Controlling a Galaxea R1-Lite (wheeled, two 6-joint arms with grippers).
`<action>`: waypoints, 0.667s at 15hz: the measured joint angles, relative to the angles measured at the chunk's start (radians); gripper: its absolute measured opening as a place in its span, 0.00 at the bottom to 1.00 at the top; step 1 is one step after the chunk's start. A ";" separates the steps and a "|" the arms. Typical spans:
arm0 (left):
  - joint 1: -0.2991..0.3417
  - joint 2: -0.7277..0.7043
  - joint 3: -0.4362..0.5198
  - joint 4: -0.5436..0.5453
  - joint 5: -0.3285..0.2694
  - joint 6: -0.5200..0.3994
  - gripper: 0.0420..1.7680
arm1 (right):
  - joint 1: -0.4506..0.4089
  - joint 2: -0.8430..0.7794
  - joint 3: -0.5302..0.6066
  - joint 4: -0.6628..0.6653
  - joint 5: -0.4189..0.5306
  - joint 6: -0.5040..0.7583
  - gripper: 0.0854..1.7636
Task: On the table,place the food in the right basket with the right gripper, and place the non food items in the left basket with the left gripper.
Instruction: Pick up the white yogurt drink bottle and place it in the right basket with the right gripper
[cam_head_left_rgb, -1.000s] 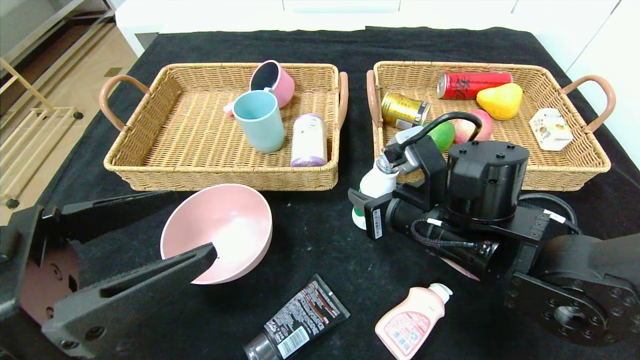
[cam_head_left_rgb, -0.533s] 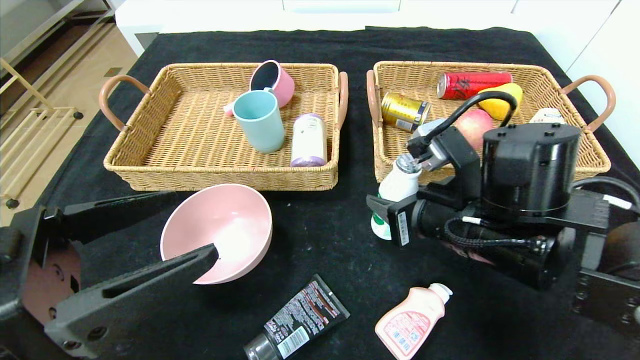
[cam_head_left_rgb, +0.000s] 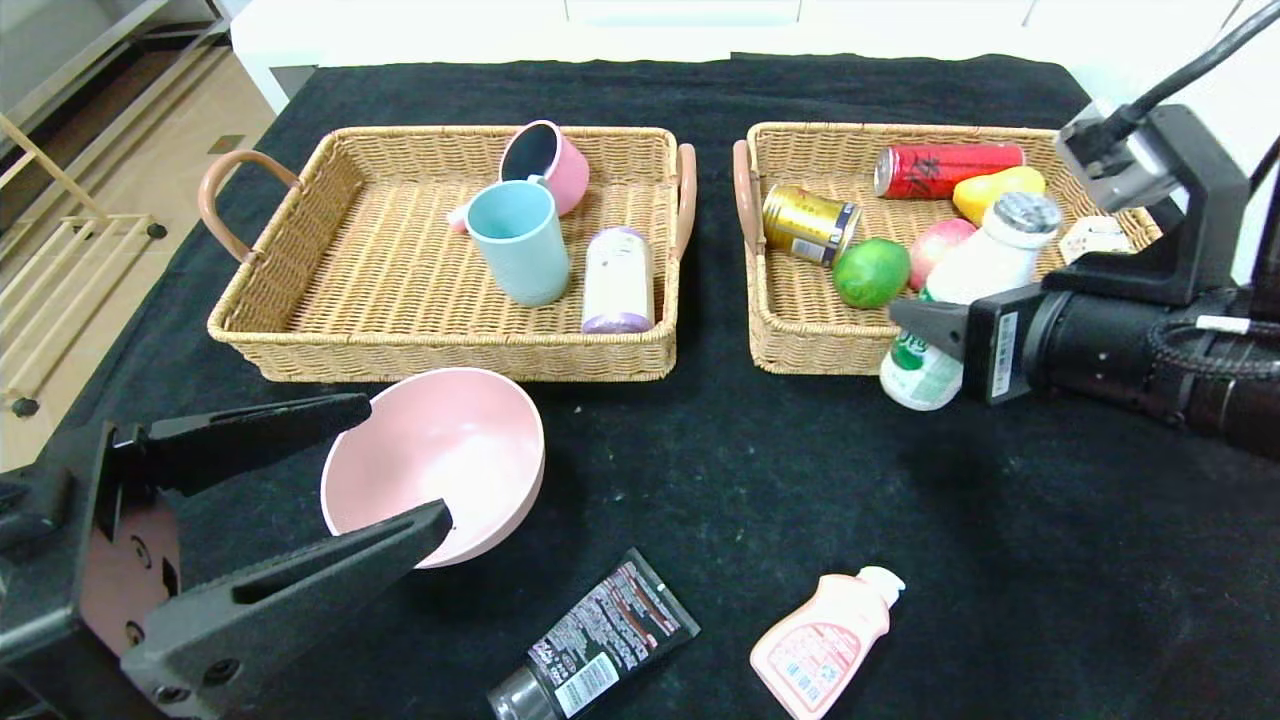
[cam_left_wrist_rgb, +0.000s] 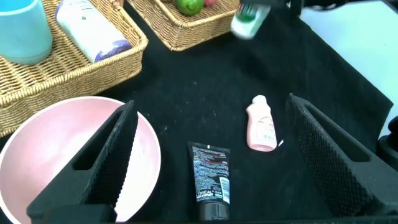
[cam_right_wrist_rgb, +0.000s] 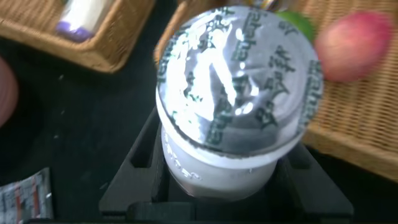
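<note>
Right gripper (cam_head_left_rgb: 925, 325) clenched on the small white bottle (cam_head_left_rgb: 960, 300) with green label and silver cap, holding it tilted above the near edge of the right basket (cam_head_left_rgb: 800, 345). Lime (cam_head_left_rgb: 870, 272) and peach (cam_head_left_rgb: 935, 245) lying inside that basket. Left gripper (cam_head_left_rgb: 395, 465) spread wide, grasping nothing, straddling the near rim of the pink bowl (cam_head_left_rgb: 440, 455) on the tabletop (cam_head_left_rgb: 700, 450). Black squeeze tube (cam_head_left_rgb: 595, 635) and pale pink bottle (cam_head_left_rgb: 825, 640) lying near the front edge.
</note>
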 joint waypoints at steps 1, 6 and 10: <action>0.000 0.000 0.000 0.000 0.000 0.000 0.97 | -0.027 -0.006 -0.018 0.003 0.000 -0.001 0.48; -0.002 0.000 0.002 0.002 0.000 0.000 0.97 | -0.174 0.030 -0.158 0.019 0.000 -0.002 0.48; -0.003 0.000 0.002 0.001 0.000 0.001 0.97 | -0.309 0.106 -0.258 0.024 0.005 -0.001 0.48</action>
